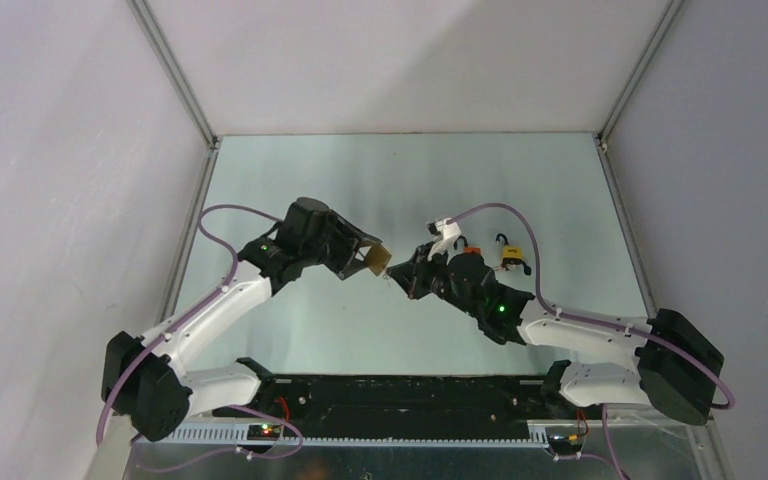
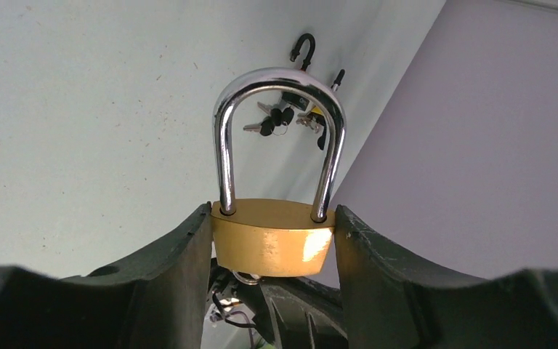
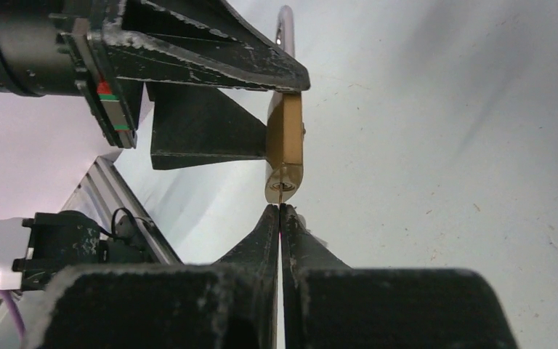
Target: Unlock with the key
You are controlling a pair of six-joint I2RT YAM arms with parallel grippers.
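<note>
Right gripper (image 3: 280,212) fingers are pressing flat together, tips sitting just under the keyhole (image 3: 282,187) of the brass padlock (image 3: 285,138); cannot tell whether a key is pinched between them. Left gripper (image 2: 272,212) is clamping the padlock body from both sides, holding it off the table (image 1: 360,170), mid-table between the two arms, shackle (image 2: 225,145) sitting in the body on both legs. Farther back, a bunch of keys (image 2: 275,118) is lying on the table beside a small yellow lock (image 1: 510,258), just beyond the right arm's wrist.
</note>
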